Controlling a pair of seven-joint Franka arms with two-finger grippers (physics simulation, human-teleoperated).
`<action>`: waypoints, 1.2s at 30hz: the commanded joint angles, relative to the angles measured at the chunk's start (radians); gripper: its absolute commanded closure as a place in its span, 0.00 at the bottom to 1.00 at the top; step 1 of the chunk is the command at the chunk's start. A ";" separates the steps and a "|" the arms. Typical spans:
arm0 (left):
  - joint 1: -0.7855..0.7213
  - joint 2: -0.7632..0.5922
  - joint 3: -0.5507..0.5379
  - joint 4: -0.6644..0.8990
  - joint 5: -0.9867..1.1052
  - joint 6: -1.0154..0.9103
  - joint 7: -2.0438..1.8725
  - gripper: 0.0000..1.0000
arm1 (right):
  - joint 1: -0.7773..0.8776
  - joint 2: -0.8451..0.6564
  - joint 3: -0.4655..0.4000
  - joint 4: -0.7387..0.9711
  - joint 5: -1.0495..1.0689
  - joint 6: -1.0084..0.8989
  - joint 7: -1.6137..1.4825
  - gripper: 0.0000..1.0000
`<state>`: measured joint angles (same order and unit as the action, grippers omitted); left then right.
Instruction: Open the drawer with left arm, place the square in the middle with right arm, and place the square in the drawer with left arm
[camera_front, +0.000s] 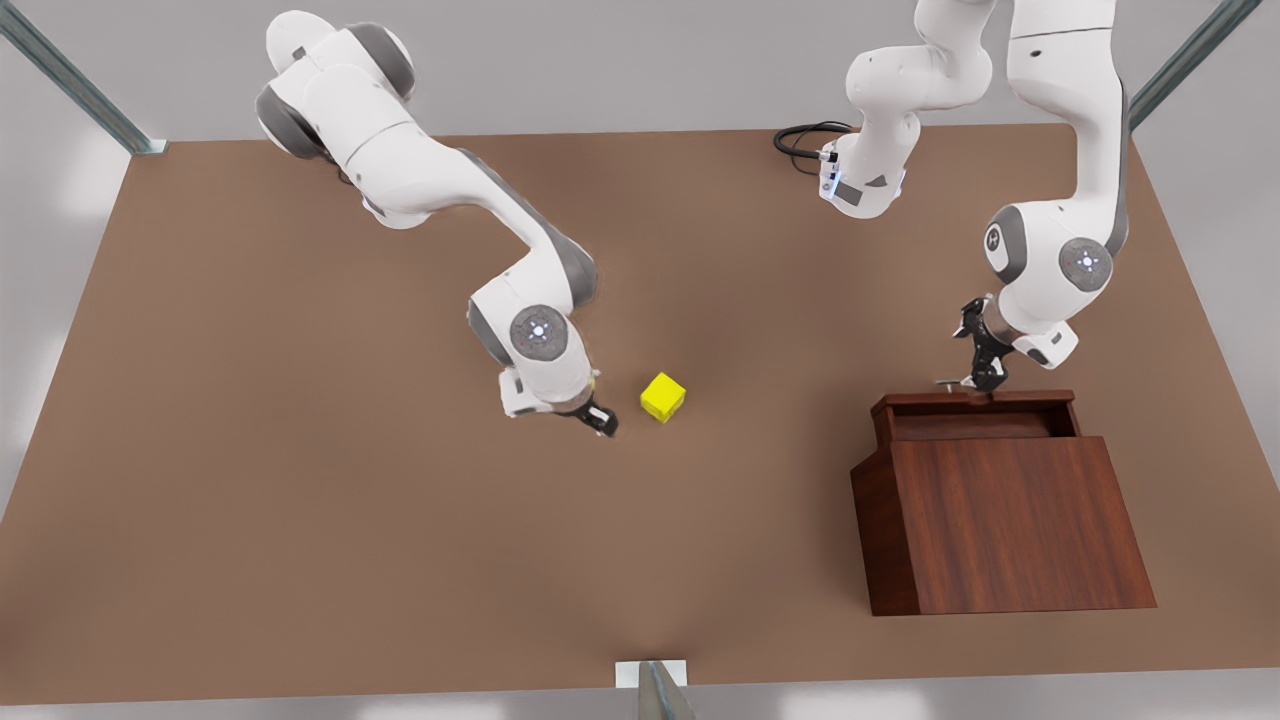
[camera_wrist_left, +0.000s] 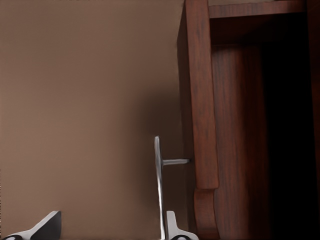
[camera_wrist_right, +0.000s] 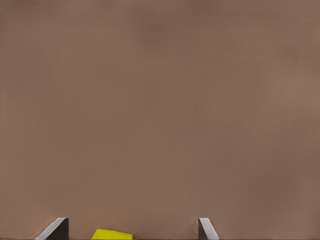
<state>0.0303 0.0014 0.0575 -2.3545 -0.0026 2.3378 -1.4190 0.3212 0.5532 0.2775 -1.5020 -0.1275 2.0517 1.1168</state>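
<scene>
The left end effector (camera_front: 982, 372) hangs open at the drawer (camera_front: 975, 415), the handle (camera_wrist_left: 159, 185) beside one finger (camera_wrist_left: 176, 229). The right end effector (camera_front: 598, 420), open, sits low over the counter (camera_front: 300, 450); the square (camera_front: 662, 397) lies just beside it, unheld.

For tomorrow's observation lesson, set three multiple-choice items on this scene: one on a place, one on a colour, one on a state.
1. Where does the small yellow cube lie?
A in the drawer
B on the brown tabletop
C on top of the cabinet

2. What colour is the bar handle?
A silver
B black
C yellow

3. The reddish-brown wooden drawer is:
A shut
B pulled out
C removed

Answers: B, it rests on bare table beside the right hand; A, it gleams silver by the left hand; B, its tray juts from the cabinet.
</scene>
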 joint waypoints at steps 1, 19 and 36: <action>-0.006 0.002 0.001 0.000 0.001 0.000 0.000 0.00 | -0.040 -0.045 0.000 -0.069 0.000 0.004 -0.076 0.00; -0.006 0.005 0.001 -0.020 0.003 0.014 -0.001 0.00 | -0.471 -0.314 -0.009 -0.023 0.117 -0.343 -0.896 0.00; -0.006 -0.026 0.022 -0.017 0.081 -0.029 0.003 0.00 | -0.471 -0.311 -0.009 -0.024 0.115 -0.351 -0.902 0.00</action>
<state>0.0154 -0.0245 0.0798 -2.3710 0.0576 2.3107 -1.4159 -0.1504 0.2424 0.2684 -1.5276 -0.0123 1.7003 0.2158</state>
